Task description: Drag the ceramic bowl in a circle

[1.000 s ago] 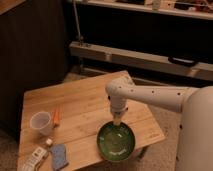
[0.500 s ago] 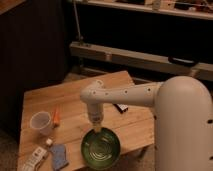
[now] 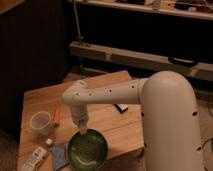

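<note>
The ceramic bowl (image 3: 88,150) is a round, shallow, dark-green dish with a speckled lighter inside. It sits at the front edge of the wooden table (image 3: 107,85). My white arm reaches in from the right and bends down over the table. My gripper (image 3: 81,131) points downward and meets the bowl's far rim. The fingertips are hidden against the rim.
A small translucent white cup (image 3: 41,122) stands at the left. An orange stick-like item (image 3: 57,114) lies beside it. A blue sponge (image 3: 59,155) and a white remote-like object (image 3: 35,158) lie at the front left. A small dark item (image 3: 121,107) lies under the arm.
The bowl has slid leftward along the table's front edge, and my arm and gripper have swung left with it. The cup and other items stay put.
</note>
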`<state>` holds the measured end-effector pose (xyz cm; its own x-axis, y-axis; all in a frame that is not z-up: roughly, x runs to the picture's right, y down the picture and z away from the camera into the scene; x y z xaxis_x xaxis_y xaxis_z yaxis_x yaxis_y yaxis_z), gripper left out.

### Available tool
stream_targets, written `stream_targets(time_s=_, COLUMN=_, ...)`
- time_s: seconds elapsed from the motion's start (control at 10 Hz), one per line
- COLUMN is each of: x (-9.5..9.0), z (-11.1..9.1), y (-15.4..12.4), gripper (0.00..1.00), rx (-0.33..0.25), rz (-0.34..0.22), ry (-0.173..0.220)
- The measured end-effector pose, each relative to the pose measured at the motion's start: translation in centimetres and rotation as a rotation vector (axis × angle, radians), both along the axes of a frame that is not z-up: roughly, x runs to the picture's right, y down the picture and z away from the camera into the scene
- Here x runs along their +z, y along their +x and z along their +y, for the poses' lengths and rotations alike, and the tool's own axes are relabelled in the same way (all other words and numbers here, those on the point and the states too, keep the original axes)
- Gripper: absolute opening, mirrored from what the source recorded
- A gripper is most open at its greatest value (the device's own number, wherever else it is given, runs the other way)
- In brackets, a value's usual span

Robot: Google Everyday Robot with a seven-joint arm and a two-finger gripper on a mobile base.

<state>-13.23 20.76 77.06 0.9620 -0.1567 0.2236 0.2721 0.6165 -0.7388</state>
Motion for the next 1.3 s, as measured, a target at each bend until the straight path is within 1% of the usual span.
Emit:
stream_targets(time_s=0.1, x=0.2, z=-1.2, y=-0.4, gripper=0.00, rx=0.025, rz=-0.001, ry=0.016)
stream_targets(time_s=0.3, x=1.6, z=-5.2, y=-0.3, gripper=0.00, rx=0.081, rz=0.002, ry=0.049)
stream_targets(time_s=0.4, x=2.6, z=-7.0, y=0.1, gripper=0.00, rx=0.102, rz=0.008, ry=0.060)
stream_targets(time_s=0.6, x=5.1, z=-11.0, y=1.9, gripper=0.00, rx=0.162, rz=0.044, ry=0.082)
stream_targets(time_s=0.7, x=6.0, z=-12.3, y=2.8, gripper=0.00, rx=0.188, rz=0.061, ry=0.089)
stream_targets(time_s=0.8, x=7.3, z=-14.5, y=4.9, gripper=0.00, rx=0.241, rz=0.092, ry=0.104)
stream_targets(time_s=1.0, x=8.8, z=-17.6, y=9.5, gripper=0.00, rx=0.333, rz=0.150, ry=0.130)
stream_targets(time_s=1.1, x=9.2, z=-18.5, y=12.3, gripper=0.00, rx=0.373, rz=0.183, ry=0.141)
stream_targets(time_s=1.2, x=9.4, z=-18.6, y=15.9, gripper=0.00, rx=0.407, rz=0.224, ry=0.146)
stream_targets(time_s=1.3, x=9.4, z=-18.4, y=18.1, gripper=0.00, rx=0.428, rz=0.254, ry=0.146)
